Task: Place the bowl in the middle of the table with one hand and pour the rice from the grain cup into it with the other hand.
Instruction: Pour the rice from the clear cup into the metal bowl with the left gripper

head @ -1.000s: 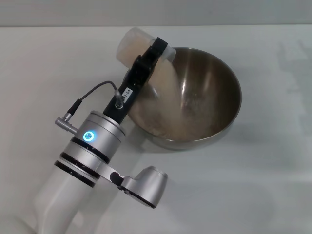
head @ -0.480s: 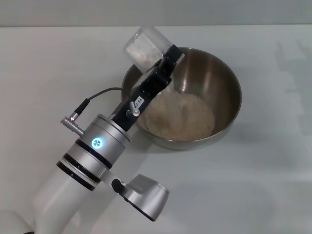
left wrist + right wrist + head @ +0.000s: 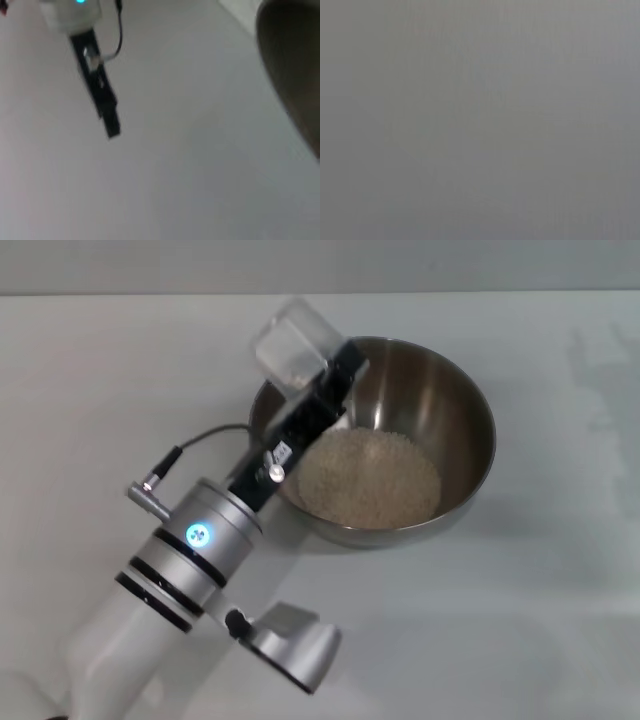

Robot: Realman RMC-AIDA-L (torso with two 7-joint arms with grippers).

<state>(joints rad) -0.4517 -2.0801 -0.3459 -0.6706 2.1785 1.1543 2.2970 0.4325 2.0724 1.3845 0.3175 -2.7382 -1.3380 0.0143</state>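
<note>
The table [image 3: 540, 590] is a plain white top filling the head view and carries the work. The bowl [image 3: 455, 405], taken here as the landmark, stands upright on the table near its middle; it is deep, of brushed steel, and rests on its own base with no arm touching it on the right side. Inside the bowl the rice [image 3: 365, 478] lies as a pale heap covering the bottom and leaning toward the near-left wall. The left arm reaches in from the near-left of the bowl, its silver wrist with a lit blue ring low over the table and its black finger assembly crossing the bowl's left rim. The left gripper [image 3: 318, 375] is closed on the grain cup [image 3: 293, 343], which it holds above the bowl's far-left rim, tilted, its clear body lying outside the rim and raised, its mouth toward the bowl. A little white residue shows inside the cup; otherwise it looks nearly empty. The left wrist view shows a dark blurred edge of the bowl [image 3: 292, 75], bare table and the right gripper. The right gripper appears at the upper left of the left wrist view.
</note>
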